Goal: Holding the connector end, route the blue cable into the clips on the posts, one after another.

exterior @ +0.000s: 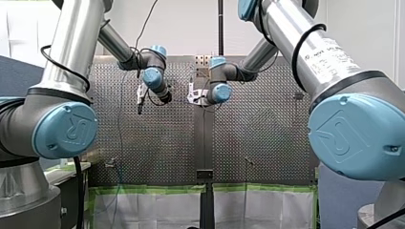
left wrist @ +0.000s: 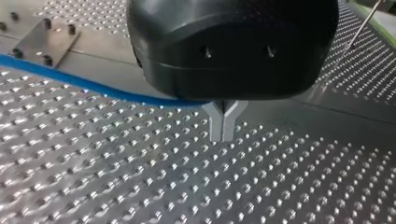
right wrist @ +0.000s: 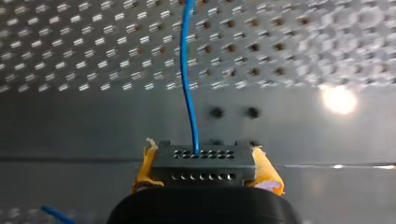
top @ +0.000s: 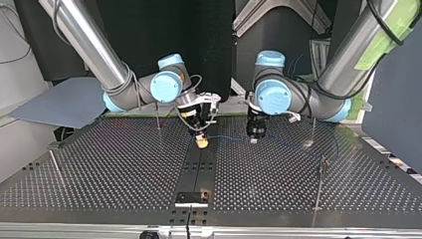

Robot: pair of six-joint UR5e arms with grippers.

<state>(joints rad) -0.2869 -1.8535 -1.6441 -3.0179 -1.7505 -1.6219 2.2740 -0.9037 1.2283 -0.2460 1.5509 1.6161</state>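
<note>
My right gripper (right wrist: 201, 156) has its yellow pads (right wrist: 266, 170) shut on a dark grey connector (right wrist: 205, 169). The blue cable (right wrist: 187, 79) leaves the connector and runs ahead over the perforated table. In the top view my right gripper (top: 201, 142) hovers low over the table's centre strip, and the blue cable (top: 278, 143) trails toward the view's right. My left gripper (top: 254, 138) stands close beside it. In the left wrist view my left gripper (left wrist: 223, 126) has its metal fingers shut together, with the blue cable (left wrist: 93, 86) held between them.
Thin posts stand at the top view's right (top: 321, 179) and far right (top: 312, 130), at the back left (top: 158, 117) and the left edge (top: 54, 167). A small black plate (top: 191, 198) sits on the centre strip near the front edge.
</note>
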